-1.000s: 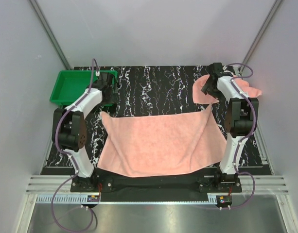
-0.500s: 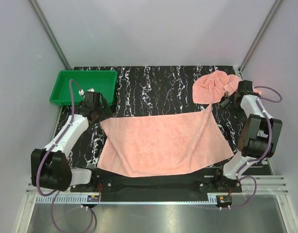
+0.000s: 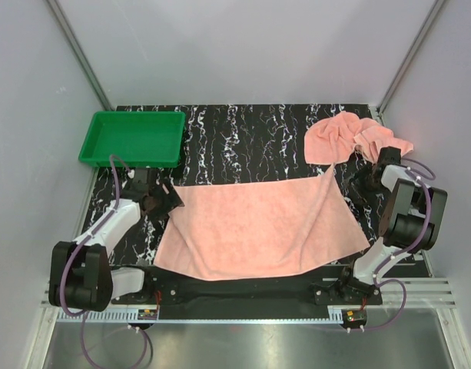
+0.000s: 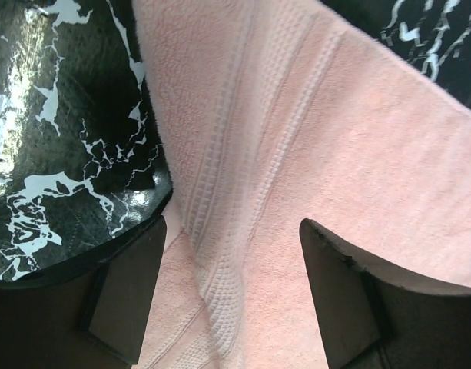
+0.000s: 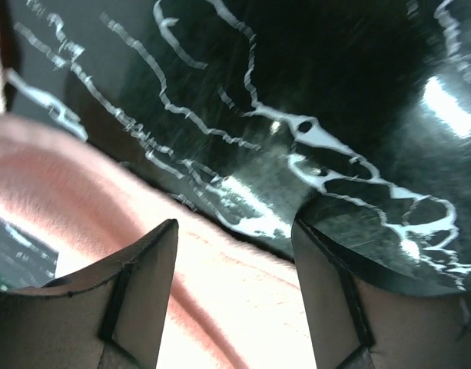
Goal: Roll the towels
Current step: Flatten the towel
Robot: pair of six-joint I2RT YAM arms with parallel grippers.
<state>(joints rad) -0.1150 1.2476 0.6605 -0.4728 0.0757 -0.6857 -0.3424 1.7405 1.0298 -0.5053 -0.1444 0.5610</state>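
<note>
One salmon-pink towel (image 3: 258, 227) lies spread flat across the middle of the black marbled table. A second towel (image 3: 346, 138) sits crumpled at the back right. My left gripper (image 3: 166, 201) is low at the spread towel's far left corner. In the left wrist view it (image 4: 231, 261) stands open, its jaws straddling the towel's striped band (image 4: 235, 177) without pinching it. My right gripper (image 3: 373, 167) is low by the spread towel's far right corner. In the right wrist view it (image 5: 233, 257) is open over pink towel cloth (image 5: 220, 315); which towel this is I cannot tell.
A green tray (image 3: 131, 138) stands at the back left, just beyond my left arm. The table's right edge (image 3: 419, 231) runs close beside my right arm. Grey walls enclose the table on three sides.
My left gripper came back from the green tray and down to the spread towel's far left corner. My right gripper left the top of the crumpled towel, dropped to the spread towel's far right corner, and its jaws narrowed.
</note>
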